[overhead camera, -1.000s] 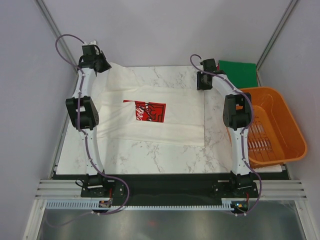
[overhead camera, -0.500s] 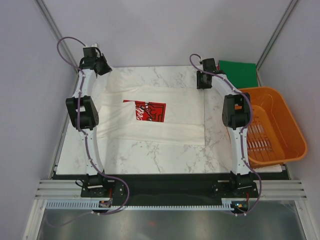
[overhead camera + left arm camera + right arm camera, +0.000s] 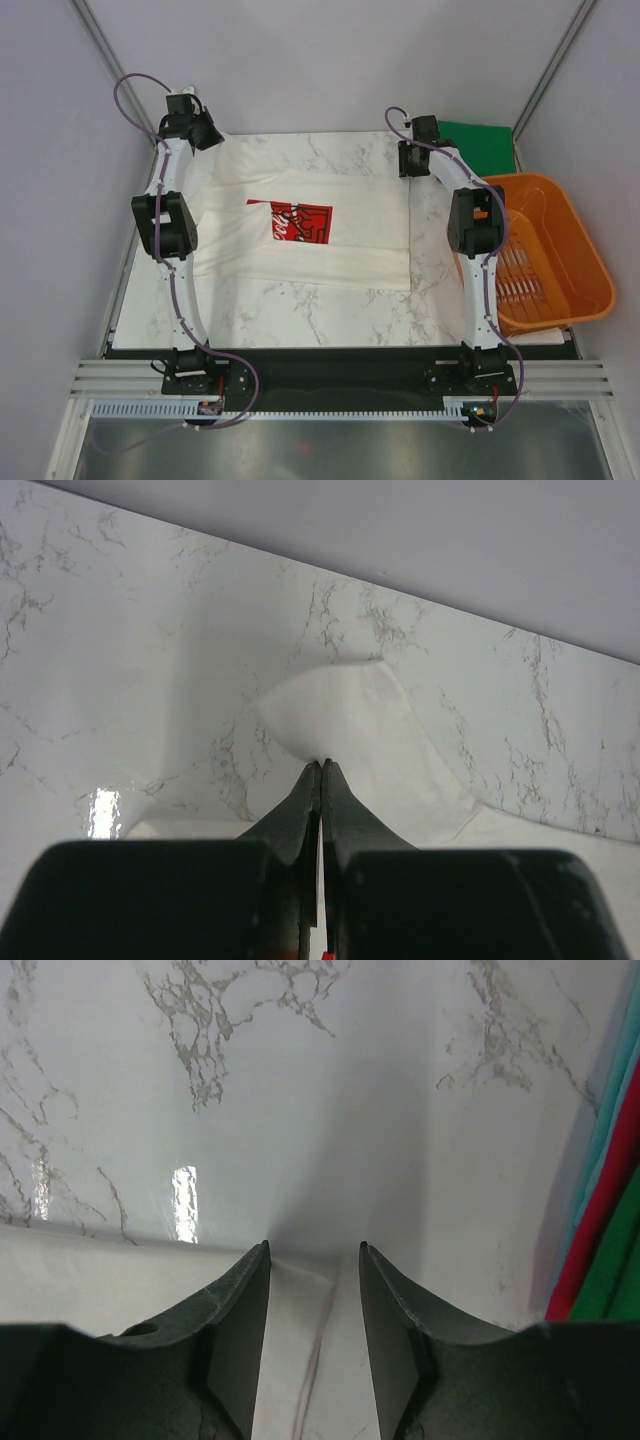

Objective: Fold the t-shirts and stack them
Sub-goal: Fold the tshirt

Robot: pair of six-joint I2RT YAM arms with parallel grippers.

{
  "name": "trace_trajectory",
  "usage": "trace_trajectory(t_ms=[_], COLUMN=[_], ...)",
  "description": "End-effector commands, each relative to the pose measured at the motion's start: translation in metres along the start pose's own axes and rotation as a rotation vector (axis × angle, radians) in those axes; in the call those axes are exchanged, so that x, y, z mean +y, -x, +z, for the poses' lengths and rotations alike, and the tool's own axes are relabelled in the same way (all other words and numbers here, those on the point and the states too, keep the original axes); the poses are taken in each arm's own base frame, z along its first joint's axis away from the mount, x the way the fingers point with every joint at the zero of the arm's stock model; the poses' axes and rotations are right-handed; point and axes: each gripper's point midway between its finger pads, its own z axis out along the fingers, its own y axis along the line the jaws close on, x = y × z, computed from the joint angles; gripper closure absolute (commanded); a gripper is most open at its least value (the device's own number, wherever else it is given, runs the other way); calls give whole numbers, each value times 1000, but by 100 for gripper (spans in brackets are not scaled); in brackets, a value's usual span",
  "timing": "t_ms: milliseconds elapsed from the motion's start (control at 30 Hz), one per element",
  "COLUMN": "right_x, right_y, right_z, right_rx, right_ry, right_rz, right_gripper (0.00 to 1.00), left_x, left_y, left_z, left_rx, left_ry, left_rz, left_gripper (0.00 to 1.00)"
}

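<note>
A white t-shirt (image 3: pixel 300 250) lies spread on the marble bench (image 3: pixel 300 305), its red rectangular chest print (image 3: pixel 301 221) facing up near the middle of the cloth. The shirt's body lies mostly flat, with its near hem running straight across the bench. Its far left part rises towards the left gripper (image 3: pixel 205 132).

That gripper sits at the bench's far left corner. In the left wrist view its jaws are pressed together on a small peak of the white cloth. The fabric fans out from the pinch and falls back to the marble on both sides.

The right gripper (image 3: pixel 412 165) hovers at the shirt's far right corner. Its jaws stand apart with a clear gap between them. In the right wrist view the white cloth's edge lies below them, running from the left jaw into the gap. Whether the tips touch the fabric cannot be told.

A dark green t-shirt (image 3: pixel 480 145), folded square, lies on the bench's far right corner, just beyond the right gripper. At the right edge of the right wrist view, green shows beside strips of red and teal. An orange slatted basket (image 3: pixel 590 260) stands on the bench's right side, next to the right arm.
</note>
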Motion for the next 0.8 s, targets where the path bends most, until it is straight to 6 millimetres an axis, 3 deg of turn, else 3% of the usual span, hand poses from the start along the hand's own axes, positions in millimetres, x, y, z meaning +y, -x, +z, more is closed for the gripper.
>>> trace_trajectory(t_ms=[0, 167, 333, 500, 767], right_x=[-12, -11, -3, 9, 10], right_y=[14, -4, -5, 1, -8], right_z=[-10, -1, -2, -6, -4], right_rx=[-30, 27, 28, 15, 42], right_ry=[11, 73, 118, 189, 187], right_rz=[-5, 18, 9, 2, 11], right_gripper=[52, 57, 65, 66, 65], left_x=[-13, -14, -14, -15, -17], left_y=[32, 34, 33, 32, 36], left_z=[-19, -20, -19, -18, -21], left_rx=[-84, -91, -87, -86, -97], left_ry=[-36, -33, -35, -39, -43], left_rz=[51, 58, 54, 50, 50], left_gripper=[98, 98, 98, 98, 98])
